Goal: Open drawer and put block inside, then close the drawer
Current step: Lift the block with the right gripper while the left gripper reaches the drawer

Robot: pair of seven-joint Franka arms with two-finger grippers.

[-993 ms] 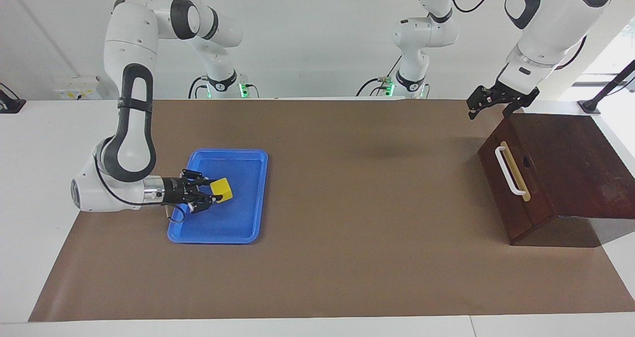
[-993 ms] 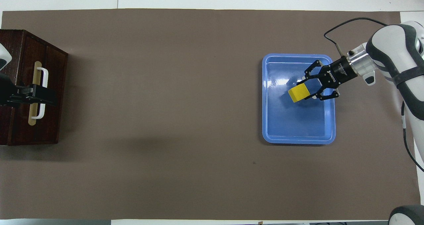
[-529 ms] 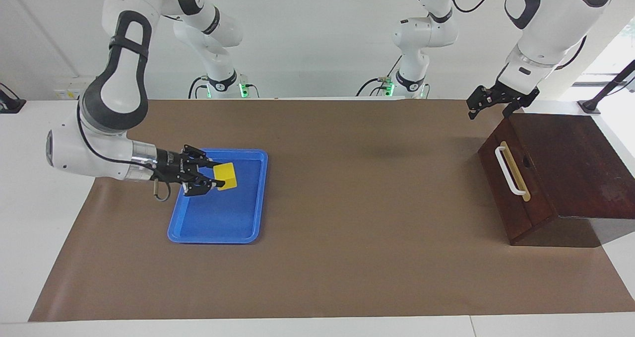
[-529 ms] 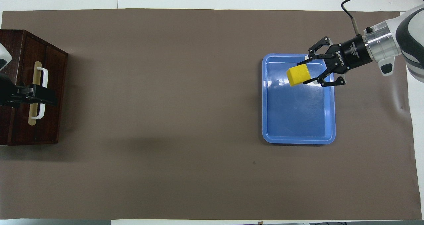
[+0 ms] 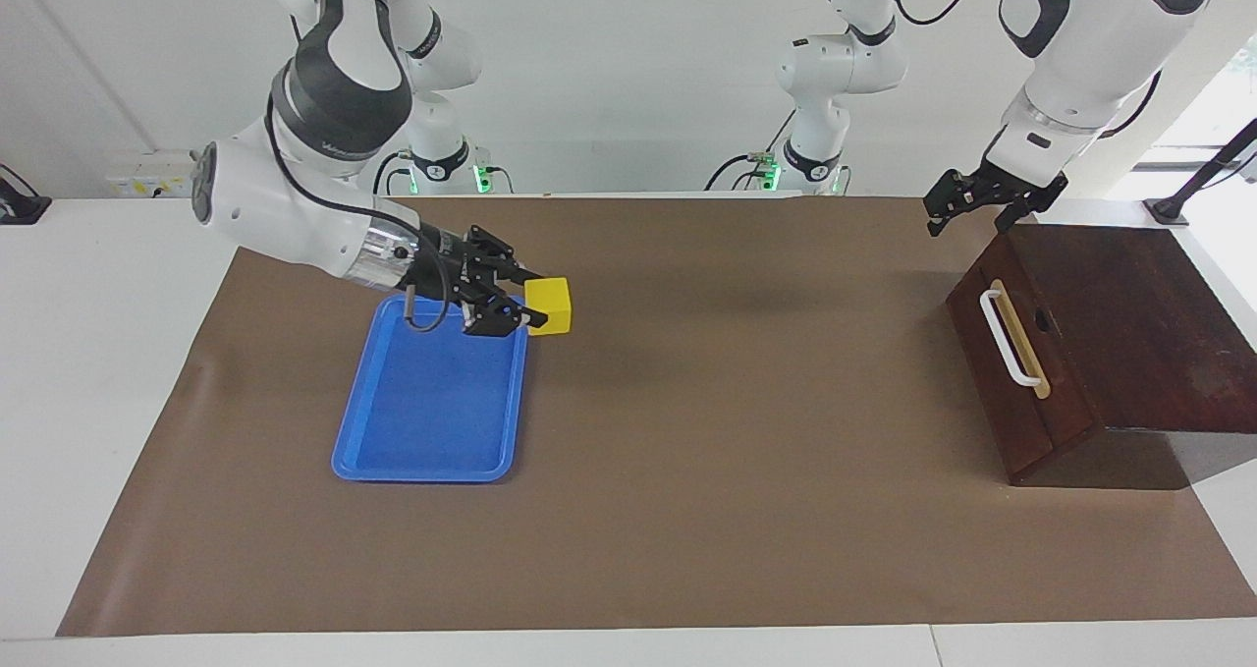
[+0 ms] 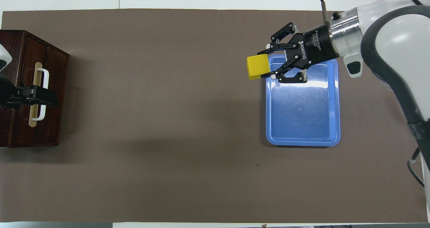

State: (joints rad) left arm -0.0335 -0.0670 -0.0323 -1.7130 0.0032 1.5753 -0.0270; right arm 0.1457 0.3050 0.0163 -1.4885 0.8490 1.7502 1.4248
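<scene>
The yellow block (image 5: 550,305) (image 6: 258,66) hangs in the air, with my right gripper (image 5: 530,311) (image 6: 268,65) shut on it. It is over the brown mat, just off the blue tray's corner. The dark wooden box stands at the left arm's end of the table. Its drawer (image 5: 1016,372) (image 6: 52,83) is closed, and the white bar handle (image 5: 1004,338) (image 6: 43,93) faces the tray. My left gripper (image 5: 967,221) (image 6: 48,100) waits open in the air over the drawer's front. In the overhead view it covers part of the handle.
A flat blue tray (image 5: 432,412) (image 6: 302,117) lies on the mat toward the right arm's end, with nothing in it. The brown mat (image 5: 737,431) covers the table between tray and box.
My right gripper has lifted the block out of the tray and carried it past the tray's corner, toward the box. The left arm has not moved.
</scene>
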